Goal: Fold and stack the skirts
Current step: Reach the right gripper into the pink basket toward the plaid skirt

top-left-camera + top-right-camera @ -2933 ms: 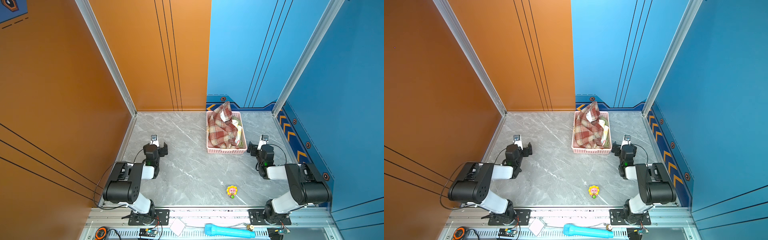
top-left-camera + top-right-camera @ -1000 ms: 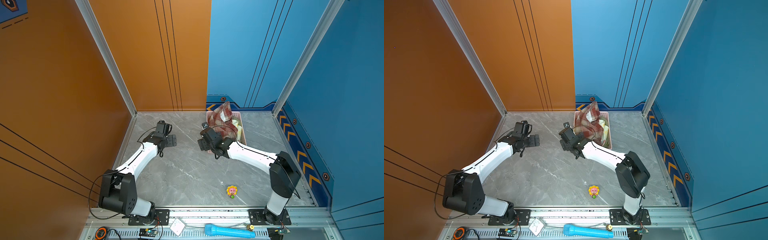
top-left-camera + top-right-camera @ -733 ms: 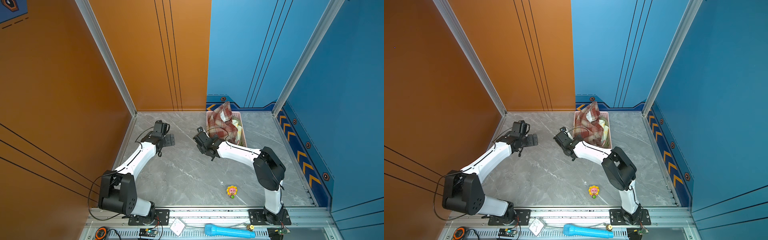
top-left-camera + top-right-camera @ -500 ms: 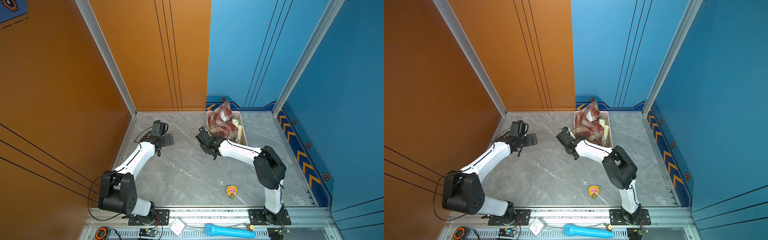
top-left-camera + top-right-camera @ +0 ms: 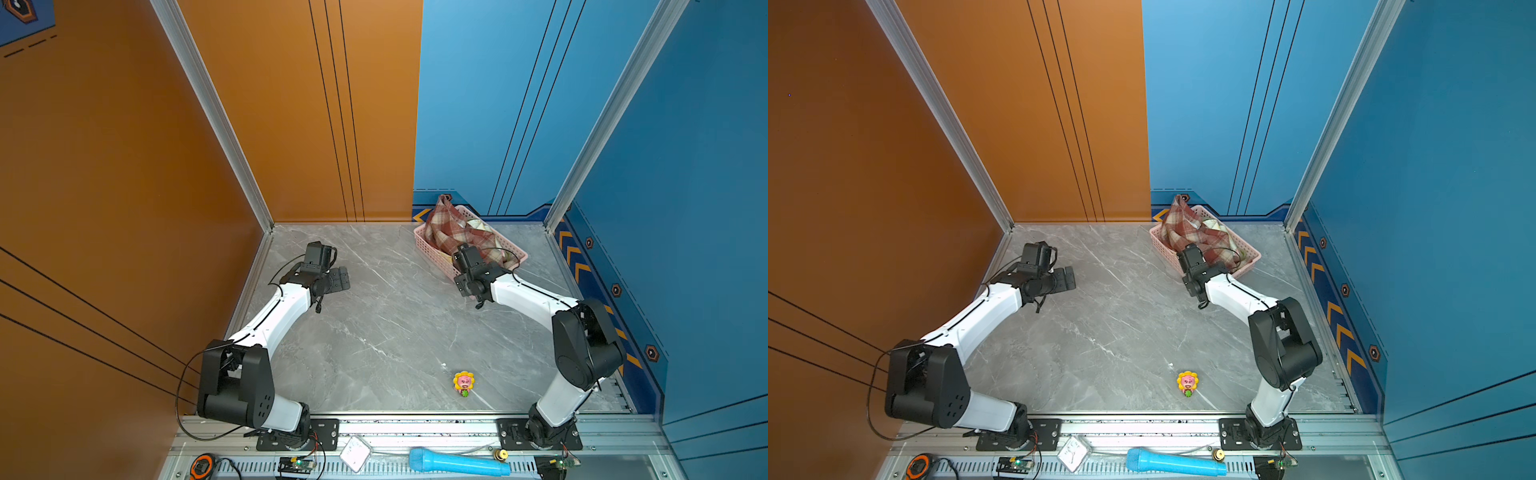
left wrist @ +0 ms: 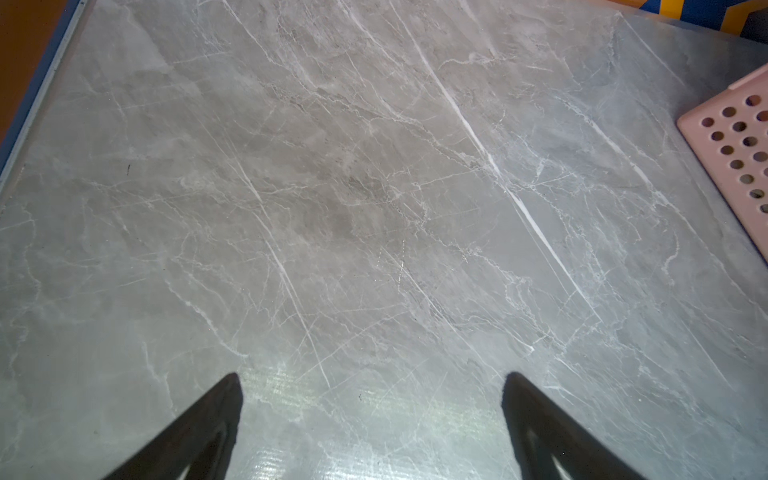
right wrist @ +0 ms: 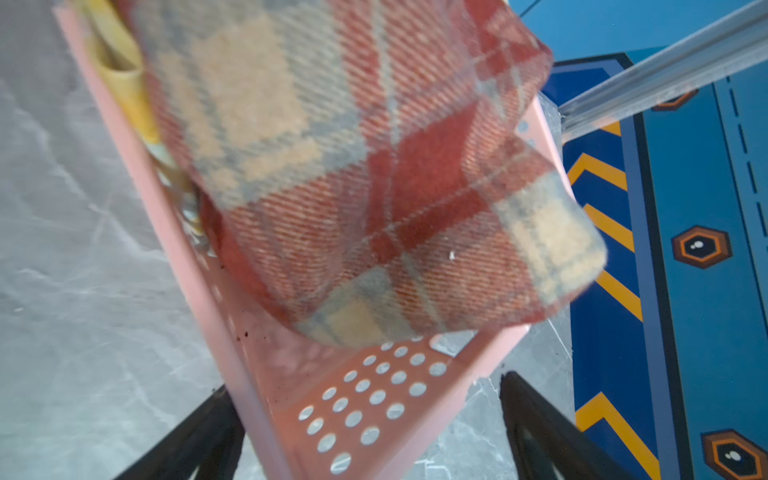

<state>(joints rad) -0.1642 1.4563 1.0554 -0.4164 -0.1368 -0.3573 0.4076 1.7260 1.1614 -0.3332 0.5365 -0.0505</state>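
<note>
The skirts lie heaped in a pink perforated basket (image 5: 432, 254) (image 5: 1166, 250) at the back right. The red-and-cream plaid skirt (image 5: 451, 232) (image 5: 1190, 232) (image 7: 374, 174) is on top and hangs over the rim. A yellow-cream cloth (image 7: 124, 83) (image 5: 478, 224) shows beneath it; any other skirt is hidden. My right gripper (image 5: 459, 262) (image 5: 1185, 261) (image 7: 368, 382) is open and straddles the basket's near corner, holding nothing. My left gripper (image 5: 341, 279) (image 5: 1068, 280) (image 6: 372, 378) is open over bare marble on the left, far from the basket.
A small sunflower toy (image 5: 464, 383) (image 5: 1187, 383) stands near the front edge. A blue microphone (image 5: 457, 466) lies on the front rail. Orange walls close the left and back left, blue walls the right. The basket's side (image 6: 739, 145) shows in the left wrist view.
My right gripper has swung right from the middle of the table to the basket's near corner, and the basket now sits turned at an angle. The left arm has risen and shifted a little.
</note>
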